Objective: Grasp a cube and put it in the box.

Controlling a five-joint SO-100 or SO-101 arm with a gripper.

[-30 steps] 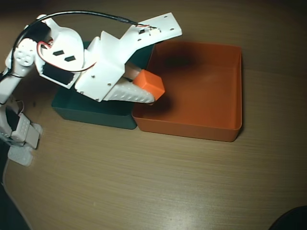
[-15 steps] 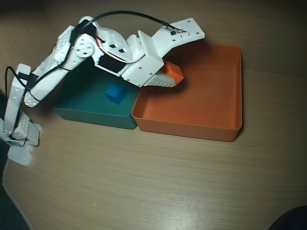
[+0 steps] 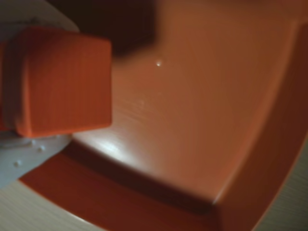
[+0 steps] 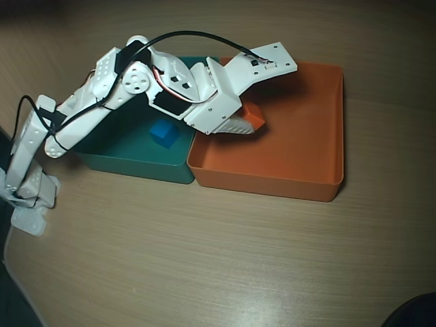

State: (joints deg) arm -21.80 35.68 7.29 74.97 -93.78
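Note:
The orange cube fills the upper left of the wrist view, held between my white fingers above the orange box's floor. In the overhead view the cube shows as an orange tip at the end of my gripper, which is shut on it and hangs low over the left part of the box. The cube does not touch the floor.
A teal tray stands against the box's left wall with a small blue cube inside. My white arm stretches over that tray from its base at the left edge. Wooden tabletop lies in front.
The arm has stretched out to the right and sunk lower, carrying the orange cube from the box's left rim to deeper over its floor. The blue cube is uncovered now.

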